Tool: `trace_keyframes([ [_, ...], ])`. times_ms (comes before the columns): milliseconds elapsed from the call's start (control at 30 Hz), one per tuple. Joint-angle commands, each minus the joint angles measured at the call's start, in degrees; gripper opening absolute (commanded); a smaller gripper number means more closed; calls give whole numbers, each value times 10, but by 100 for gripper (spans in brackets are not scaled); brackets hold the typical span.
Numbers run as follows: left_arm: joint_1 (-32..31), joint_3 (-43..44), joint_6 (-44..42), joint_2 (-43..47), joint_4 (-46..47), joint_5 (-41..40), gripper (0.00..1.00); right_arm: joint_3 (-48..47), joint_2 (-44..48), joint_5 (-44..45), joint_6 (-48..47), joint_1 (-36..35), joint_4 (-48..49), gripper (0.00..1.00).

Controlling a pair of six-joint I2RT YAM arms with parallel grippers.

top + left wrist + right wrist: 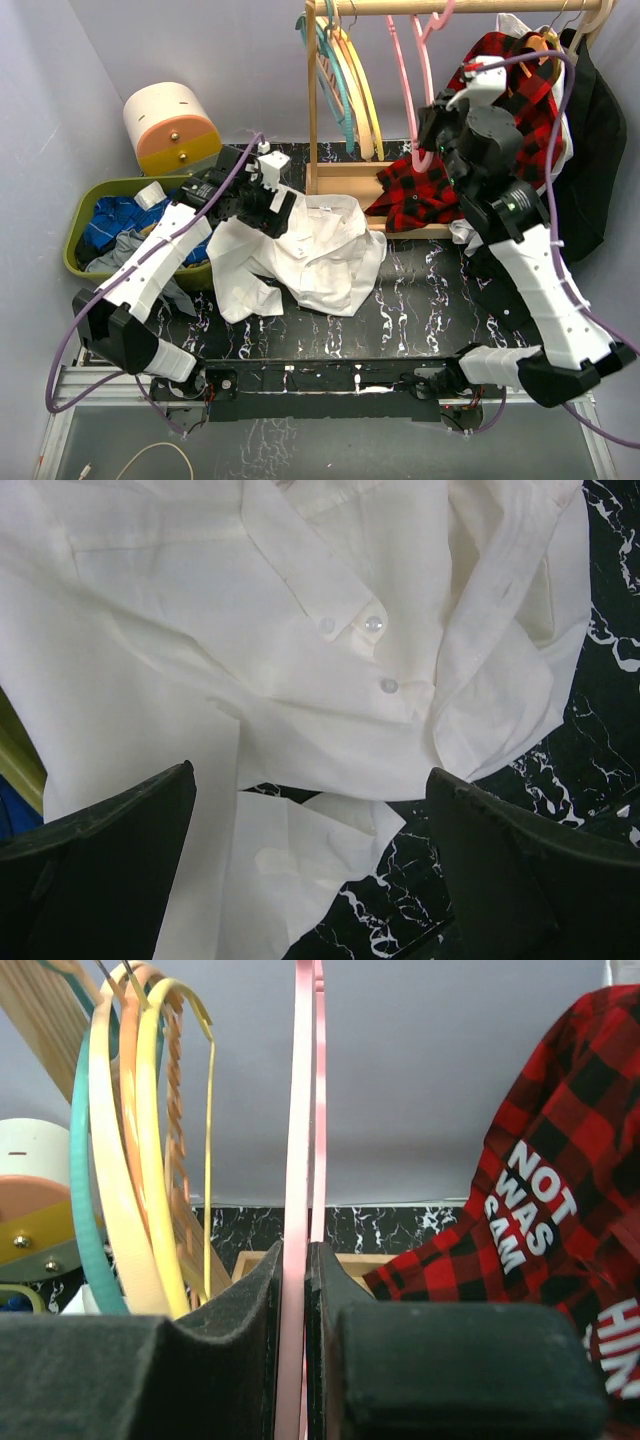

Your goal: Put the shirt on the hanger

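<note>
Black marbled desk (pixel 430 290): shirt (pixel 300 255) crumpled left of centre, collar toward far edge. Left jaws spread wide, directly above it, nearer arm. Right jaws clamped on hanger (pixel 300 1110), hanging on rail (pixel 480 6) at far edge, well right of shirt.

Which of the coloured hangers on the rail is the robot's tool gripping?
The thin pink hanger, pinched between the shut fingers of the right tool. The yellow hanger and teal hanger beside it hang free.
</note>
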State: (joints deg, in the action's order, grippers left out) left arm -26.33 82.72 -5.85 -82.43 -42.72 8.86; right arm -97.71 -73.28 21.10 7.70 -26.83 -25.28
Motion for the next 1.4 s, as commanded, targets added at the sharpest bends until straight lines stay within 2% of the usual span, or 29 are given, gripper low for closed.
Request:
trace_keyframes([
  [0, -21, -2, 33, -25, 36, -29, 97, 43, 71, -3, -8, 3, 70, 8],
  [167, -58, 4, 36, -50, 28, -23, 97, 80, 111, -4, 25, 3, -5, 8],
  [400, -91, -20, 30, -65, 45, -54, 95, 251, 260, -23, 122, 3, -89, 8],
  [533, -94, 12, 56, -130, 74, -118, 95, 310, 337, -55, 184, 3, -159, 8],
  [667, -94, 73, 125, -209, 71, -125, 94, 339, 374, -118, 209, 3, -194, 8],
  [833, -94, 121, 159, -275, 68, -155, 78, 347, 395, -148, 207, 3, -190, 8],
  [1100, -94, 188, 170, -336, 58, -209, 65, 366, 397, -160, 195, 3, -180, 8],
  [1167, -94, 187, 167, -337, 60, -213, 57, 373, 394, -163, 190, 3, -184, 8],
  [1300, -94, 154, 155, -327, 75, -217, 34, 399, 407, -194, 179, 3, -175, 8],
  [1367, -94, 138, 147, -319, 82, -219, 29, 407, 416, -210, 178, 3, -167, 8],
])
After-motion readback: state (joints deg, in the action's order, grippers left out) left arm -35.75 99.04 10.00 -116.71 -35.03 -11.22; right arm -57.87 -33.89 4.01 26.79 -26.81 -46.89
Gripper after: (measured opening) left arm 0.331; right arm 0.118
